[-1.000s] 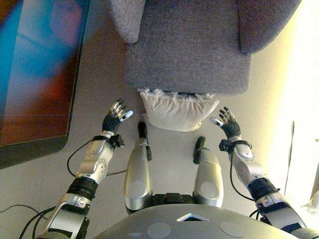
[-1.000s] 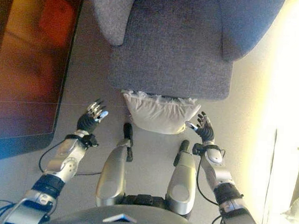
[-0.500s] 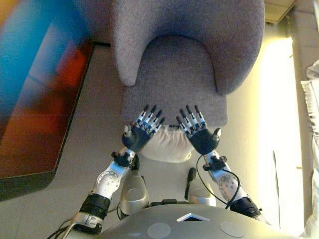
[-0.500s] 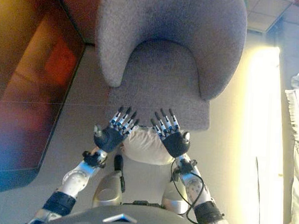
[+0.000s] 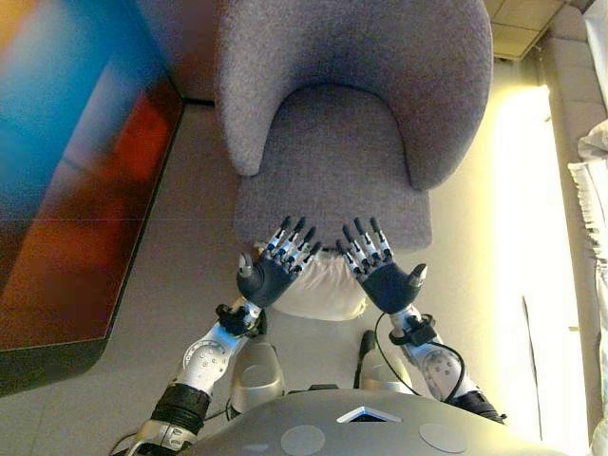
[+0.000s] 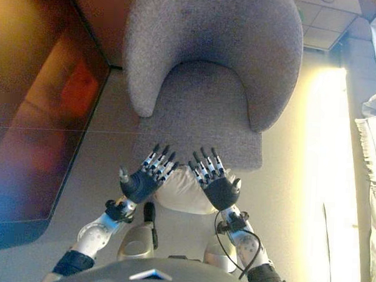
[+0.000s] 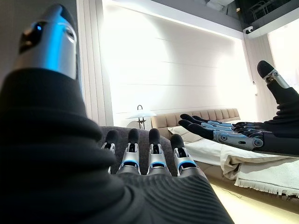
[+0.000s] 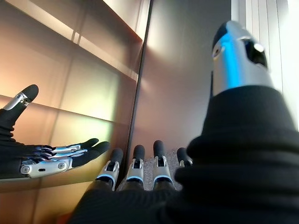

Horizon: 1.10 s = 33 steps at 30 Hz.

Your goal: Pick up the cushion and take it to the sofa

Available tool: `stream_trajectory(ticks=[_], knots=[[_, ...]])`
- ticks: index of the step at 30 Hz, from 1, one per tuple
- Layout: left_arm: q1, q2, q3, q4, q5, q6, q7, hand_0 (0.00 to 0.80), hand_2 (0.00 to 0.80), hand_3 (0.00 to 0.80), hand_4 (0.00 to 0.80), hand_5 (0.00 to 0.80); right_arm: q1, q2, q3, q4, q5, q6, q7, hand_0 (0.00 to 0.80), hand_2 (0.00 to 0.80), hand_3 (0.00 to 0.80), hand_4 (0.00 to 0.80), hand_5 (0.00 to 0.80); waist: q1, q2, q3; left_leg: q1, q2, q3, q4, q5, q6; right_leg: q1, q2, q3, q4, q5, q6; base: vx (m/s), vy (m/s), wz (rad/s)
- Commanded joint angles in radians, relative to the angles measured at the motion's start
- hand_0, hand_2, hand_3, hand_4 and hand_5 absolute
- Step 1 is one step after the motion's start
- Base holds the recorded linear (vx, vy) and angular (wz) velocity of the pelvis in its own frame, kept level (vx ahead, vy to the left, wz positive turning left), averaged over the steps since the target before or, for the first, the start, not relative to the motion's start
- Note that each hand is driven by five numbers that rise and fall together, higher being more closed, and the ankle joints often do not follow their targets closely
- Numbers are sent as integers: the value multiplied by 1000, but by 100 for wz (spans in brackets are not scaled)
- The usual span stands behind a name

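A cream cushion point(image 5: 328, 288) lies on the floor against the front of a grey armchair point(image 5: 342, 161). My left hand point(image 5: 269, 277) and right hand point(image 5: 387, 285) are held side by side above the cushion, fingers straight and spread toward the seat, both open and empty. They hide part of the cushion. In the left wrist view my left fingers point(image 7: 150, 154) are straight, with the right hand point(image 7: 233, 135) beside them. In the right wrist view my right fingers point(image 8: 139, 170) are straight, with the left hand point(image 8: 56, 156) alongside.
A dark glossy panel point(image 5: 66, 190) runs along the left. White cloth point(image 5: 594, 152) shows at the right edge. The left wrist view shows a beige bed with a white throw point(image 7: 261, 168) and a lamp point(image 7: 140, 114) beyond the chair.
Both hands have come in from either side of the cushion and now sit close together above it. The camera has tilted up, showing the whole armchair.
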Motion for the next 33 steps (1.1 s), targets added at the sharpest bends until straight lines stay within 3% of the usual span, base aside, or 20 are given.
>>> stream_trajectory(ticks=[1, 6, 8, 9, 11, 12, 13, 14, 16, 17, 20, 25, 33], knots=[[-19, 21, 3, -80, -43, 5, -41, 0, 0, 0, 0, 0, -6, -11, -5, -53, 10, -7, 36, 0, 0, 0, 0, 0, 29, -8, 1, -29, 77, -6, 88, -64, -36, -33, -94, 5, -17, 83, 70, 0, 0, 0], [-17, 29, 4, -83, -3, -4, -34, 0, 0, 0, 0, 0, -5, -22, -3, -56, -30, -29, 6, 0, 0, 0, 0, 0, 30, -10, 4, -32, 81, -10, 89, -63, -40, -30, -93, 7, -19, 82, 70, 0, 0, 0], [-31, 74, -7, -71, 211, -134, 59, 0, 0, 0, 0, 0, -15, -64, 4, -37, -276, -182, -175, 0, 0, 0, 0, 0, 32, -11, 11, -38, 83, -16, 98, -65, -47, -30, -94, 4, -18, 82, 70, 0, 0, 0], [-46, 116, -22, -53, 346, -242, 139, 0, 0, 0, 0, 0, -32, -94, 2, -13, -425, -252, -300, 0, 0, 0, 0, 0, 31, -11, 17, -42, 84, -19, 101, -64, -49, -33, -94, 4, -17, 84, 70, 0, 0, 0], [-88, 197, -46, -31, 593, -384, 409, 0, 0, 0, 0, 0, -68, -162, 8, 23, -730, -352, -584, 0, 0, 0, 0, 0, 27, -7, 28, -52, 83, -27, 101, -56, -51, -41, -91, 9, -14, 88, 70, -31, -18, 1], [-97, 210, -45, -24, 657, -406, 499, 0, 0, 0, 0, 0, -73, -176, 6, 25, -782, -357, -660, 0, 0, 0, 0, 0, 25, -6, 28, -57, 82, -29, 100, -52, -51, -46, -91, 11, -14, 90, 70, -51, 13, 1], [-129, 228, -3, 5, 727, -414, 667, 0, 0, 0, 0, 0, -86, -207, -12, 14, -812, -349, -774, 0, 0, 0, 0, 0, 21, -3, 37, -68, 79, -33, 105, -49, -49, -52, -91, 15, -10, 87, 70, -58, 24, 1], [-143, 229, 24, 35, 749, -421, 732, 0, 0, 0, 0, 0, -88, -213, -25, 16, -787, -347, -805, 0, 0, 0, 0, 0, 19, -4, 44, -76, 76, -35, 114, -51, -47, -54, -93, 16, -7, 84, 70, -78, 23, 1], [-164, 230, 41, 82, 815, -452, 794, 0, 0, 0, 0, 0, -94, -205, -46, 40, -777, -348, -846, 0, 0, 0, 0, 0, 17, -5, 59, -100, 75, -46, 140, -57, -47, -66, -96, 20, 6, 78, 64, -100, 6, 1], [-200, 224, 23, 122, 907, -472, 872, 0, 0, 0, 0, 0, -133, -188, -58, 109, -801, -353, -901, 0, 0, 0, 0, 0, 16, 1, 86, -151, 79, -68, 189, -64, -53, -102, -102, 31, 37, 76, 58, -140, 6, 3], [-273, 209, -27, 196, 947, -480, 971, 0, 0, 0, 0, 0, -230, -182, -49, 252, -810, -362, -974, 0, 0, 0, 0, 0, 15, 11, 142, -248, 87, -98, 293, -86, -63, -198, -115, 55, 122, 67, 51, -223, 5, 0], [-384, 178, -77, 311, 958, -505, 1070, 0, 0, 0, 0, 0, -366, -195, -13, 341, -812, -367, -1024, 0, 0, 0, 0, 0, -2, 24, 227, -404, 97, -103, 460, -148, -57, -441, -118, 120, 363, 16, 37, -198, 43, -12], [-450, 170, -63, 329, 924, -509, 1080, 0, 0, 0, 0, 0, -451, -220, -24, 323, -833, -325, -1066, 0, 0, 0, 0, 0, -20, 43, 276, -617, 101, -116, 713, -269, -28, -744, -116, 182, 722, -81, 1, -107, 37, -3]])
